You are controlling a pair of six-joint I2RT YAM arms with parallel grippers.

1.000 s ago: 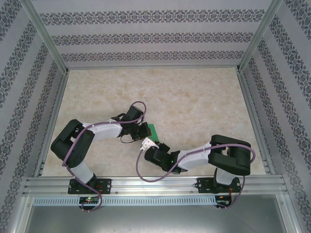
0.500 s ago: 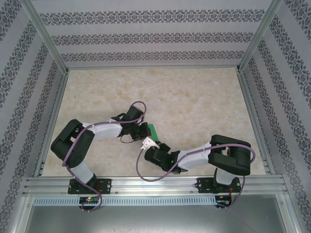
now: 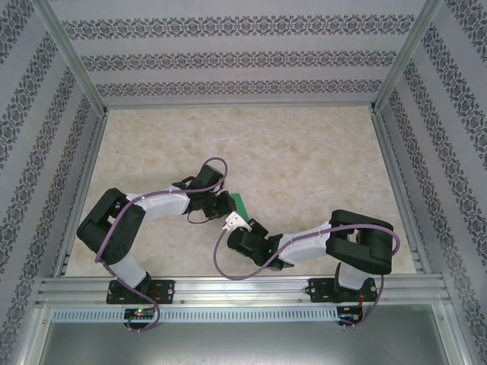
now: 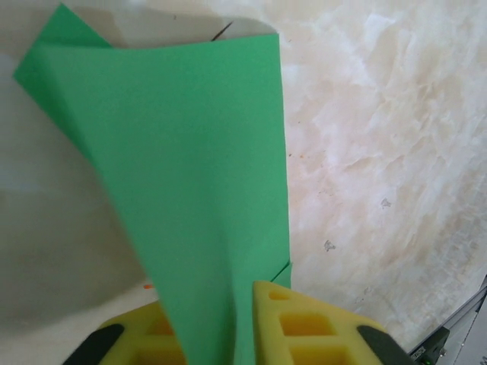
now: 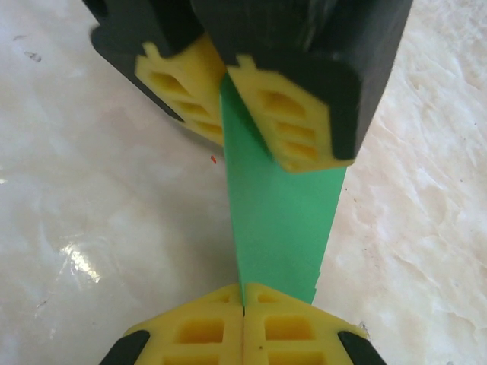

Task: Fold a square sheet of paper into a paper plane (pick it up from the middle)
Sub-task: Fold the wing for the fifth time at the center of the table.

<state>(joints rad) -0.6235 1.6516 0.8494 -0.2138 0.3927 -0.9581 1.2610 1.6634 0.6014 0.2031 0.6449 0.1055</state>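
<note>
Right wrist view: green paper sheet [image 5: 281, 220] pinched at the right gripper's end only

Seen from its own wrist, the right gripper [image 5: 243, 310] has its two yellow fingertips pressed flat together, and the near edge of the sheet runs straight into the seam between them. From there the paper stands on edge and stretches away from those fingertips to the left gripper [image 5: 226, 85], which faces the right one from the far end of the strip. The left jaws are almost together, one yellow pad on each side of the paper. They are opening around it, though the contact itself is hard to make out.

From the left wrist, the sheet rises out from between the left fingers [image 4: 304, 327] and fans wide ahead of them, with a lengthwise fold and one corner turned over at its far left. It is blurred where it passes closest to the lens.

From above, the two grippers meet tip to tip. A small green corner pokes out just beyond the left fingertips, on the side away from the arm bases. The marbled table [image 3: 304, 152] lies beneath both hands. Whether the lower edge of the paper touches it I cannot tell.
</note>
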